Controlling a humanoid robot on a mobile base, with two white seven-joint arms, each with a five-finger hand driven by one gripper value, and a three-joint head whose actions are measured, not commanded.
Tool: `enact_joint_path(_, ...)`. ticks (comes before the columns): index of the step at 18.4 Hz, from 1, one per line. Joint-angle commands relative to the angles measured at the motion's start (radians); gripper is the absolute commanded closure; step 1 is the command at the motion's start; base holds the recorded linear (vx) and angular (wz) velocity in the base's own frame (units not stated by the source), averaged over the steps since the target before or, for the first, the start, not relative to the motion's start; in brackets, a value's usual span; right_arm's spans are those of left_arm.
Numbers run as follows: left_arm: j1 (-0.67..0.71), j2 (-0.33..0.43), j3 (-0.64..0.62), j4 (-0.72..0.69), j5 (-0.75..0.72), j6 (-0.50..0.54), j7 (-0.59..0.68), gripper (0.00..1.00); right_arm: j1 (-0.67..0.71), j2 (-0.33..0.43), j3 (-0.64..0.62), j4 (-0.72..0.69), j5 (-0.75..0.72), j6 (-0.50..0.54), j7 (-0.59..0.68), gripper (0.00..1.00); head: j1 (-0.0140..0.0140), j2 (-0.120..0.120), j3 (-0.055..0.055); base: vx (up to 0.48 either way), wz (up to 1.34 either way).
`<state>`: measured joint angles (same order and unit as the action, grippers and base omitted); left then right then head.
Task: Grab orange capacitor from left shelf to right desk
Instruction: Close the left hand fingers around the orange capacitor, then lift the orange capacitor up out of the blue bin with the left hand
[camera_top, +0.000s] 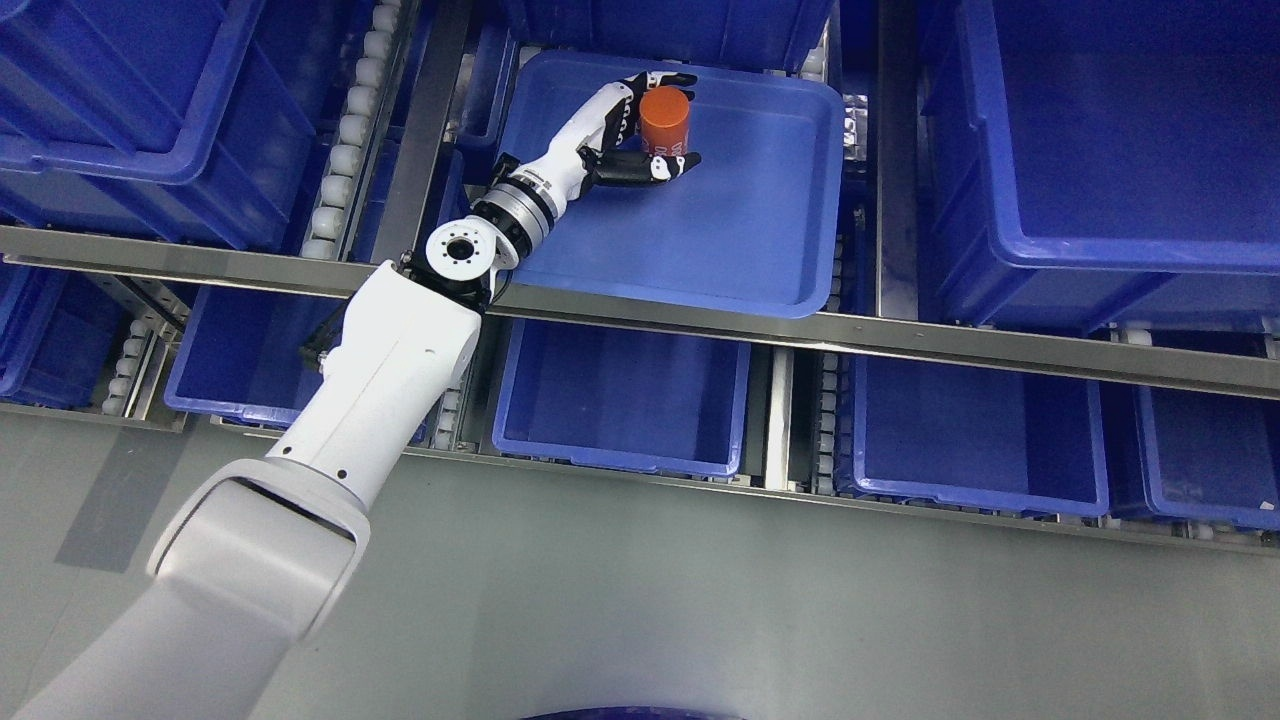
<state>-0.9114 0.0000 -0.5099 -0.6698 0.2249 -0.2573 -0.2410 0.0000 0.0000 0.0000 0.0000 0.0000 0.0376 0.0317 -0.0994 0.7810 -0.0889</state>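
Observation:
The orange capacitor (665, 118), a short upright cylinder with white print near its base, stands in the far left part of a shallow blue tray (760, 220) on the upper shelf level. My left hand (688, 120) reaches into the tray from the lower left. Its upper fingers (662, 80) curl over the capacitor's far side and its lower fingers (655, 166) press its near side, so the hand is shut on it. The capacitor's base looks level with the tray floor. The right arm does not show.
Deep blue bins stand at the upper left (130, 110) and upper right (1110, 140). More blue bins (620, 400) fill the lower shelf row. A metal shelf rail (900, 335) crosses in front of the tray. White roller tracks (350, 120) run left of it. Grey floor (700, 600) lies below.

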Motion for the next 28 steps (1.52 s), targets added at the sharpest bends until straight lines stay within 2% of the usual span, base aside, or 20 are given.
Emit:
enact_joint_path(1, 0.002, 0.017, 0.013, 0.025, 0.005, -0.002, 0.000, 0.55, -0.002, -0.017, -0.011, -0.034, 0.005, 0.002, 0.000, 0.00, 0.0000, 0.000, 0.000, 0.000, 0.00)
enact_joint_path(5, 0.003, 0.017, 0.025, 0.025, 0.030, -0.013, 0.000, 0.77, -0.002, -0.017, -0.011, -0.034, 0.005, 0.002, 0.000, 0.00, 0.0000, 0.000, 0.000, 0.000, 0.00)
enact_joint_path(7, 0.014, 0.017, 0.033, 0.025, 0.042, -0.064, -0.003, 0.94, -0.002, -0.017, -0.011, -0.034, 0.005, 0.002, 0.000, 0.00, 0.0000, 0.000, 0.000, 0.000, 0.00)
enact_joint_path(8, 0.020, 0.017, 0.040, 0.025, 0.047, -0.094, -0.003, 1.00, -0.002, -0.017, -0.011, -0.034, 0.005, 0.002, 0.000, 0.00, 0.0000, 0.000, 0.000, 0.000, 0.00)
enact_joint_path(11, 0.022, 0.017, 0.057, 0.019, 0.051, -0.114, -0.003, 1.00, -0.002, -0.017, -0.011, -0.034, 0.005, 0.002, 0.000, 0.00, 0.0000, 0.000, 0.000, 0.000, 0.00)
enact_joint_path(14, 0.020, 0.017, 0.157, -0.071, 0.056, -0.126, -0.004, 1.00, -0.002, -0.017, -0.011, -0.034, 0.005, 0.002, 0.000, 0.00, 0.0000, 0.000, 0.000, 0.000, 0.00)
enact_joint_path(18, 0.087, 0.017, 0.293, -0.342, 0.115, -0.086, -0.030, 1.00, -0.002, -0.017, -0.011, -0.034, 0.005, 0.002, 0.000, 0.00, 0.0000, 0.000, 0.000, 0.000, 0.00)
enact_joint_path(21, 0.214, 0.017, 0.315, -0.590, 0.183, -0.040, -0.030, 0.99, -0.002, -0.017, -0.011, -0.034, 0.005, 0.002, 0.000, 0.00, 0.0000, 0.000, 0.000, -0.006, 0.00)
enact_joint_path(22, 0.241, 0.017, 0.318, -0.625, 0.185, -0.042, -0.030, 0.99, -0.002, -0.017, -0.011, -0.034, 0.005, 0.002, 0.000, 0.00, 0.0000, 0.000, 0.000, -0.019, 0.00)
enact_joint_path(24, 0.275, 0.017, 0.329, -0.683, 0.186, -0.072, -0.030, 0.99, -0.002, -0.017, -0.011, -0.034, 0.005, 0.002, 0.000, 0.00, 0.0000, 0.000, 0.000, -0.038, 0.01)
enact_joint_path(26, 0.290, 0.017, 0.333, -0.695, 0.186, -0.153, -0.030, 0.99, -0.002, -0.017, -0.011, -0.034, 0.005, 0.002, 0.000, 0.00, 0.0000, 0.000, 0.000, -0.064, 0.00)
enact_joint_path(28, 0.327, 0.017, 0.327, -0.738, 0.186, -0.177, -0.034, 0.99, -0.002, -0.017, -0.011, -0.034, 0.005, 0.002, 0.000, 0.00, 0.0000, 0.000, 0.000, -0.118, 0.00)
